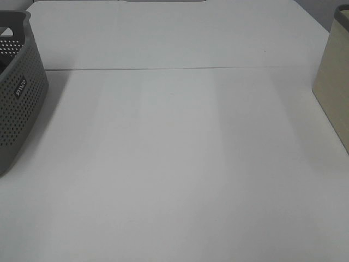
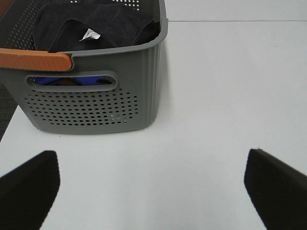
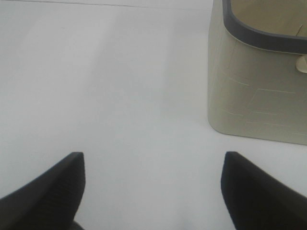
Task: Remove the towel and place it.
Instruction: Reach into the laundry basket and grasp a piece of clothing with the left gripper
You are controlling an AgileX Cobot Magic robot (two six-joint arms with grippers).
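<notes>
Charcoal towel (image 2: 108, 21), seemingly bunched, in basket (image 2: 86, 108), apart from parted left fingers (image 2: 29, 191)

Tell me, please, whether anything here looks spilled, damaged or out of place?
Nothing stands out. The towel lies bunched inside the grey basket, white tag showing, and the beige bin stands upright. The table shows no spill. The left gripper and right gripper are open and empty.

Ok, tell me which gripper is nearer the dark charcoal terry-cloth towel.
Left. The left gripper faces the grey perforated basket holding the towel; the right gripper faces the beige bin across the white table.
</notes>
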